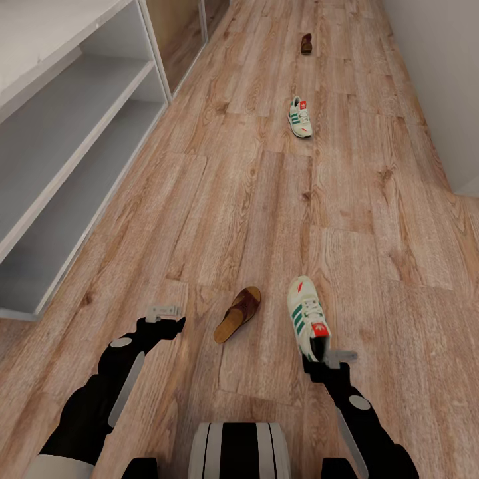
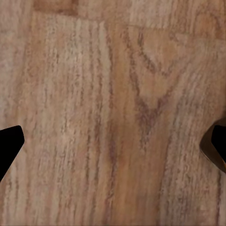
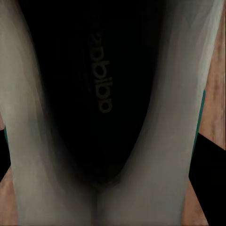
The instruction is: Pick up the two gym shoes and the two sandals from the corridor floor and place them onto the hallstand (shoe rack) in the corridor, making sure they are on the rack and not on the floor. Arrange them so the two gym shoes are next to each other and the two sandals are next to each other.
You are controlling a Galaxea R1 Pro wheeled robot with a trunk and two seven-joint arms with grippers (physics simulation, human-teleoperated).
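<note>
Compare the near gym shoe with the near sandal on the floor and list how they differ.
The near gym shoe is white with green stripes and laces; the near sandal is dark brown, open, with a tan footbed. The gym shoe is bulkier, the sandal slimmer. The right gripper is at the gym shoe's heel, looking into its opening; the left gripper hangs beside the sandal, apart from it. Both rest on the corridor floor, not on the hallstand.

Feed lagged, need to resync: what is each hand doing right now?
Left hand: open, empty, above bare floor.
Right hand: open, straddling the heel of the near sneaker, not shut on it.
</note>
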